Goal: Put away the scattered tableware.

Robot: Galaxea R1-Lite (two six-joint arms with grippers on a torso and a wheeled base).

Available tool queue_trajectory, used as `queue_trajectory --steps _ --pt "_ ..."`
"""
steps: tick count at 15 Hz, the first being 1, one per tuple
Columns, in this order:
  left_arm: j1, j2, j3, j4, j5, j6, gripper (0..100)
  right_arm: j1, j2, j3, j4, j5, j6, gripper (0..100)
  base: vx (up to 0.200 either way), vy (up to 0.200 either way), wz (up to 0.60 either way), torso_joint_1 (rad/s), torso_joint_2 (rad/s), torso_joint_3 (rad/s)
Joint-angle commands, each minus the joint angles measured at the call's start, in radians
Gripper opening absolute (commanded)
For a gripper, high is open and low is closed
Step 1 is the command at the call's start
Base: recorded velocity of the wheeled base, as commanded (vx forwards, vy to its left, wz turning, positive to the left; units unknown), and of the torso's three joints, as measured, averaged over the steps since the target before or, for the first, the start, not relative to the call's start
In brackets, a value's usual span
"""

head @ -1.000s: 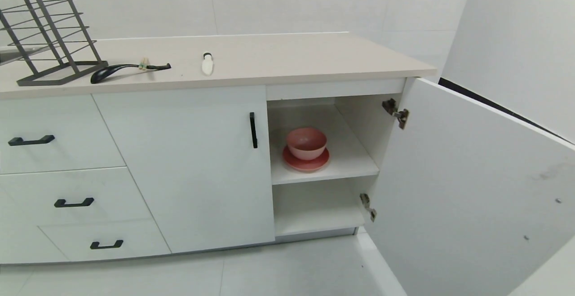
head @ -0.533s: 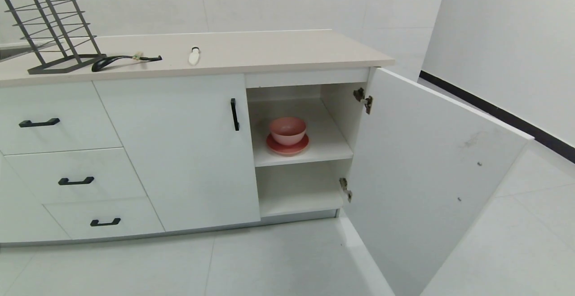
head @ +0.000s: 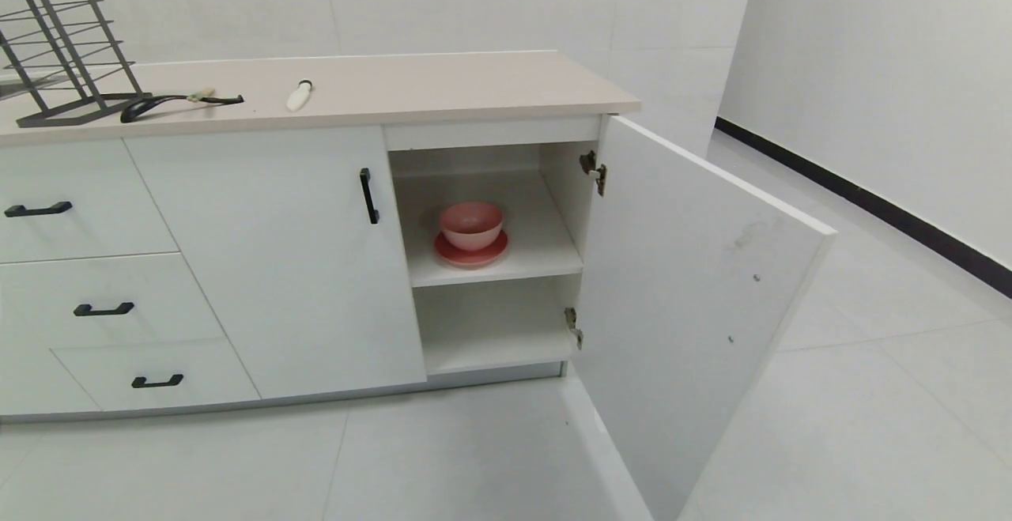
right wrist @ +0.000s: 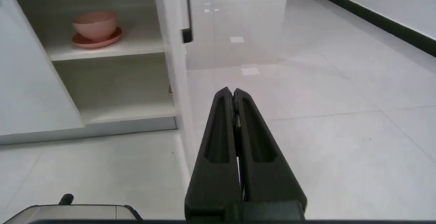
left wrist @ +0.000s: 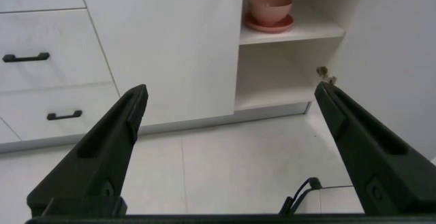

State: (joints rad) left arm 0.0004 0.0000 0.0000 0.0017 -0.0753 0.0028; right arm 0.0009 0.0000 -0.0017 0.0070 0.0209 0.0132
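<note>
A pink bowl (head: 470, 224) sits on a red plate (head: 471, 254) on the upper shelf of the open cabinet (head: 545, 252). On the counter (head: 443, 86) lie a black ladle (head: 142, 106), a small pale utensil (head: 203, 95) beside it and a white-handled utensil (head: 299, 96). My left gripper (left wrist: 230, 91) is open and empty, well above the floor, facing the cabinet front; the bowl (left wrist: 270, 7) and plate (left wrist: 270, 24) are far ahead of it. My right gripper (right wrist: 233, 92) is shut with nothing in it, near the open door's edge, with the bowl (right wrist: 94, 24) on its plate (right wrist: 97, 41) ahead.
The cabinet door (head: 688, 292) stands swung wide open toward me, its black handle (right wrist: 184, 11) on the outer face. A dark wire rack (head: 55, 39) stands at the counter's left end. Drawers with black handles (head: 103, 309) fill the left. The lower shelf (head: 490, 347) is bare.
The whole head view has shifted: the camera moved back and turned right, so the cabinet looks smaller and farther left. The tableware has not moved.
</note>
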Motion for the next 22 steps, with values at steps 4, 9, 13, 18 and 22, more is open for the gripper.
queue_trajectory --steps 4,9,13,18,22 --pt "0.000 0.002 0.000 0.000 0.002 0.000 100 -0.001 0.000 0.002 -0.016 -0.004 -0.012 0 0.000 -0.200 0.00 0.004 0.00 0.001" --pt "0.001 0.002 0.000 0.000 0.002 0.002 100 -0.048 0.204 -0.258 -0.223 0.133 -0.009 0 0.000 0.000 0.00 0.000 0.00 0.000" --pt "0.001 0.002 0.000 0.000 0.005 0.002 100 -0.050 0.638 -0.287 -0.429 0.195 -0.116 0 0.000 0.000 0.00 0.000 0.00 0.000" --pt "0.001 0.000 0.000 0.000 0.006 0.000 100 -0.045 0.923 -0.281 -0.568 0.238 -0.122 0 0.000 0.000 0.00 0.000 0.00 0.000" --pt "0.001 0.000 0.000 0.000 0.009 -0.006 100 -0.013 0.986 -0.274 -0.568 0.241 -0.122 0 0.000 0.000 0.00 0.000 0.00 0.000"
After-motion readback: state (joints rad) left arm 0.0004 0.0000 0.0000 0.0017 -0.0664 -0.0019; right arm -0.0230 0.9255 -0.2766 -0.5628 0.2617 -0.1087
